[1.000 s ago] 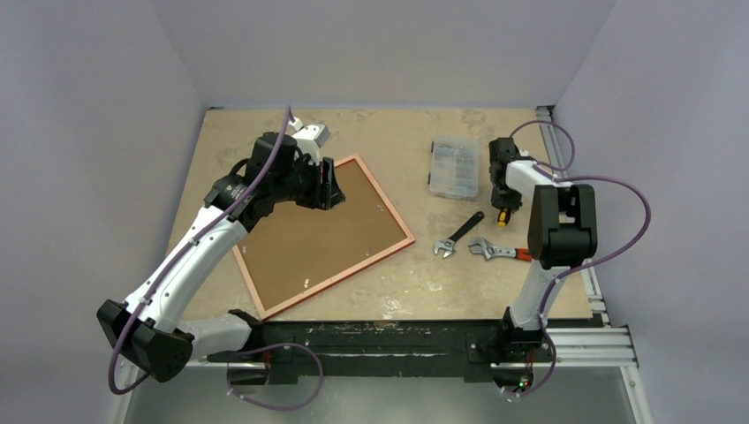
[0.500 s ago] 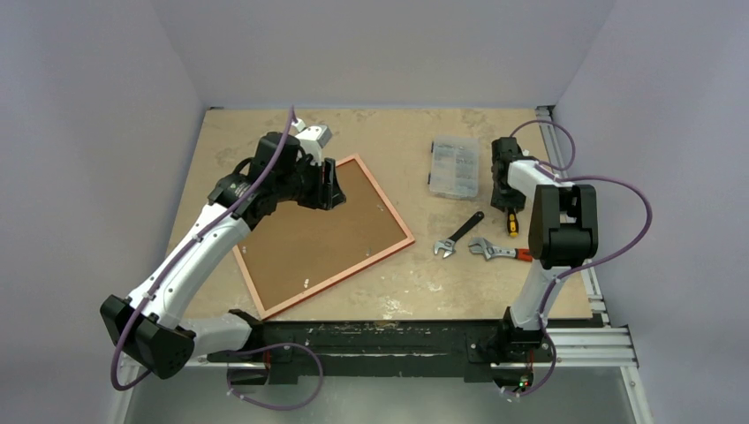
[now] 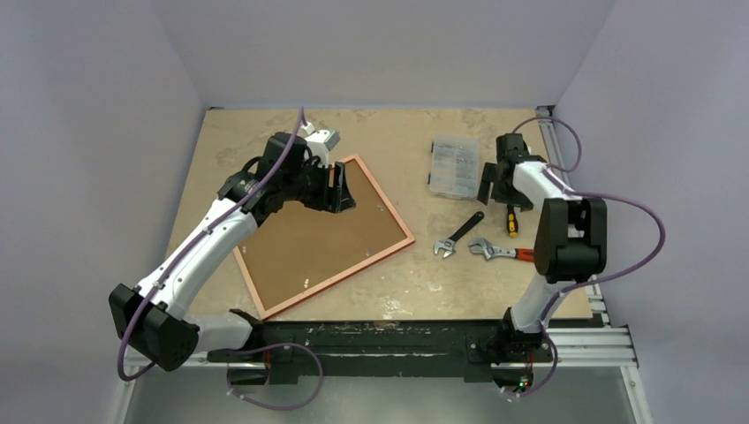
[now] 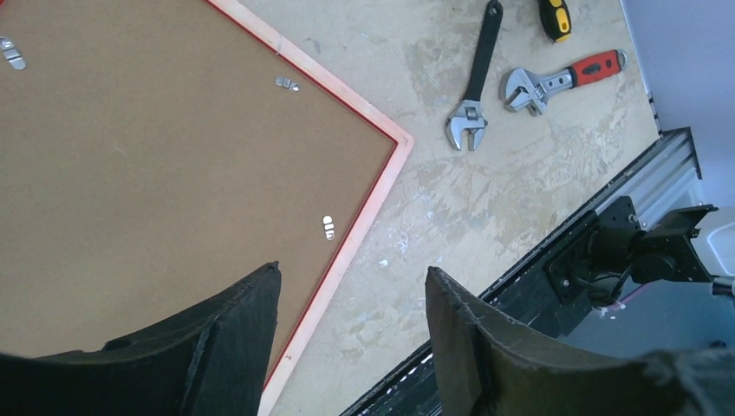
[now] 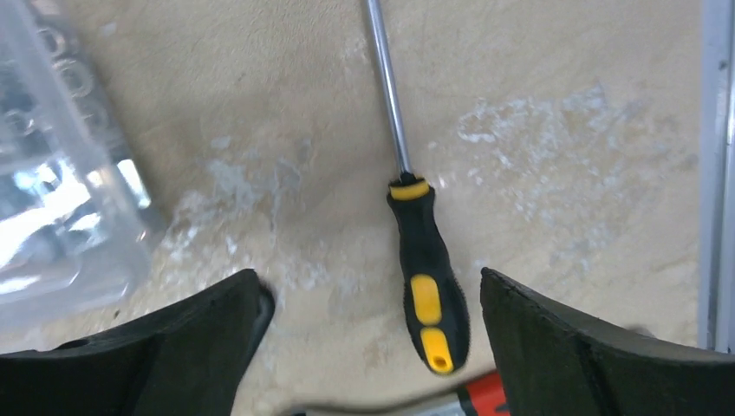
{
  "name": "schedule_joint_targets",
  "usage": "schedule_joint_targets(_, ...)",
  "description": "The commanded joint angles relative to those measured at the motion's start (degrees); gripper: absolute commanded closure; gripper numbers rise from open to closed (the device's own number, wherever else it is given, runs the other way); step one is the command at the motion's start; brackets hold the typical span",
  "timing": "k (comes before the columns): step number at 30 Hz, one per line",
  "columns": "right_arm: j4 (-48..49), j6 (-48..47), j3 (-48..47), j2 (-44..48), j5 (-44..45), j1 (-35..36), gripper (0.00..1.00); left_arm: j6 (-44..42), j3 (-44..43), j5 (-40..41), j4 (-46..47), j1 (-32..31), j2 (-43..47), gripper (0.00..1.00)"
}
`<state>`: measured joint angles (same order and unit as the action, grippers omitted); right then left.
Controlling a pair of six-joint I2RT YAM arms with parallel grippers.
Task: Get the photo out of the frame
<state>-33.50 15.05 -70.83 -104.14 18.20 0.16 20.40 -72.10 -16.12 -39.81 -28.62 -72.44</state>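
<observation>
From above, the frame point(image 3: 386, 200) lies face down and turned at an angle on the left half of the table point(image 3: 397, 132). The photo point(image 3: 322, 234) sits inside it, brown back up. The left gripper point(image 3: 340, 190) is over the frame's far corner. The right gripper point(image 3: 499, 185) is at the far right, just beside a clear parts box point(image 3: 455, 165). Nearer lie a black wrench point(image 3: 459, 234) and a red-handled wrench point(image 3: 499, 252).

In the left wrist view, the left gripper point(image 4: 351, 347) is spread and pinches nothing. One finger is over the photo's back point(image 4: 173, 173), the other over bare table. The frame's rim point(image 4: 368, 204) runs between them. Small metal clips point(image 4: 328, 227) sit along the board's edge.

In the right wrist view, the right gripper point(image 5: 373, 347) is spread wide and empty. A black-and-yellow screwdriver point(image 5: 420, 260) lies on the table between its fingers. The parts box point(image 5: 52, 191) is at the left.
</observation>
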Motion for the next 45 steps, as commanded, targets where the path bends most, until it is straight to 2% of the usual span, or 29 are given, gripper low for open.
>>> schedule_joint_targets(1, -2.76, 2.77, 1.74, 11.5, -1.2, 0.51, 0.04, -0.19, 0.9, -4.35, 4.03, 0.28, -0.32, 0.38)
schedule_joint_targets(4, -0.19, 7.3, 8.84, 21.46, -8.19, 3.57, 0.03, 0.02, 0.73, -5.88, 4.26, 0.24, -1.24, 0.37)
schedule_joint_targets(6, 3.97, 13.55, 16.15, 28.5, -13.97, 8.0, 0.02, 0.16, 0.88, -7.13, 4.95, 0.27, -1.59, 0.36)
schedule_joint_targets(10, 20.61, 34.11, 31.32, 38.95, -24.05, 18.6, 0.02, 0.05, 1.71, -7.81, 6.46, 0.26, -1.42, 0.35)
schedule_joint_targets(13, 23.31, 41.29, 32.58, 41.71, -20.55, 26.81, 0.02, -0.01, 2.42, -8.3, 7.82, 0.26, -1.17, 0.35)
schedule_joint_targets(19, 25.62, 56.39, 35.81, 39.54, -18.76, 33.31, 0.13, 0.03, 3.95, -8.57, 10.37, 0.24, -0.82, 0.37)
schedule_joint_targets(24, 14.75, 67.24, 31.78, 34.37, -9.41, 38.44, 0.13, 0.66, 4.79, -8.52, 11.42, 0.08, -1.15, 0.38)
schedule_joint_targets(28, 14.48, 68.82, 28.84, 28.68, -8.75, 40.91, 0.12, 0.69, 4.08, -8.55, 11.25, -0.01, -2.76, 0.39)
schedule_joint_targets(32, 10.48, 72.09, 25.3, 25.38, -2.85, 44.42, 0.15, 1.24, 3.63, -9.41, 11.22, -0.17, -3.67, 0.4)
schedule_joint_targets(35, 11.28, 73.43, 24.75, 23.09, -1.12, 45.31, 0.18, 0.81, 3.63, -8.86, 10.95, -1.04, -3.22, 0.4)
schedule_joint_targets(39, 11.27, 73.49, 22.78, 19.06, -0.19, 45.36, 0.28, 0.43, 3.56, -8.33, 10.64, -1.78, -2.43, 0.4)
schedule_joint_targets(45, 12.78, 74.36, 21.65, 15.1, -0.25, 45.36, 0.33, 0.87, 3.54, -9.69, 10.83, -2.04, -1.79, 0.4)
